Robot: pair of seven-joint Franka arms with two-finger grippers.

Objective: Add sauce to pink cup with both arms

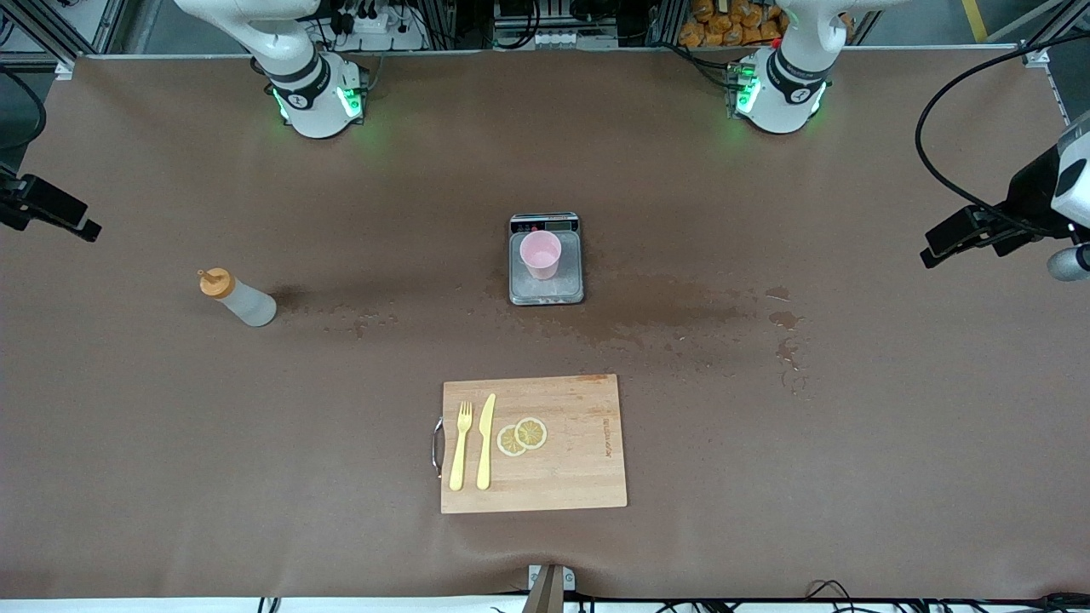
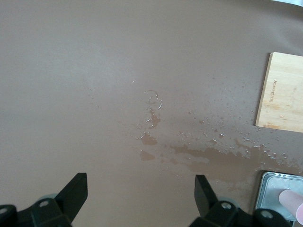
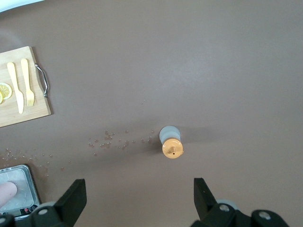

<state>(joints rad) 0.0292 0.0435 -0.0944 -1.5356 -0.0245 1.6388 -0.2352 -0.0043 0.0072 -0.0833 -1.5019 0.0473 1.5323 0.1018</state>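
The sauce bottle [image 1: 243, 298], translucent with an orange nozzle cap, stands upright on the brown table toward the right arm's end; it also shows in the right wrist view [image 3: 171, 142]. The pink cup [image 1: 541, 254] stands on the steel scale tray [image 1: 546, 288] at mid-table. My right gripper [image 3: 140, 198] is open and empty, high over the table beside the bottle. My left gripper [image 2: 141, 194] is open and empty, high over wet patches toward the left arm's end. The cup's edge shows in the left wrist view [image 2: 291, 202].
A wooden cutting board [image 1: 588, 468] lies nearer the front camera than the scale, with a yellow fork [image 1: 461, 447], a yellow knife [image 1: 485, 443] and lemon slices [image 1: 522, 436]. Wet stains [image 1: 783, 328] spread beside the scale.
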